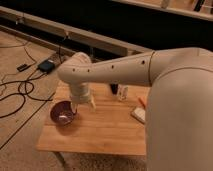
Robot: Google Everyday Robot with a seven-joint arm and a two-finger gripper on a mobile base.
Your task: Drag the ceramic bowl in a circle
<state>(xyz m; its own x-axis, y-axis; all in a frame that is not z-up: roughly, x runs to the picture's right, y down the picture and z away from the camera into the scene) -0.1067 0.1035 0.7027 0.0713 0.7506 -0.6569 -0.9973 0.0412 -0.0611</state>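
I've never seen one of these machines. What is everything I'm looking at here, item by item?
ceramic bowl: one, dark purple, left part of the table
table: one, light wood, centre
small items: two, pale and dark, table's far edge
flat object: one, white, table's right side
cables: several, black, floor at left
box: one, dark bluish, floor beyond the table
arm: one, white, reaching in from the right
gripper: one, white, at the bowl's right rim

Bare table point(105, 131) centre free, jaws spread at ceramic bowl point(62, 114) rim, small bottle point(122, 92) and white block point(138, 114) obstructing right side
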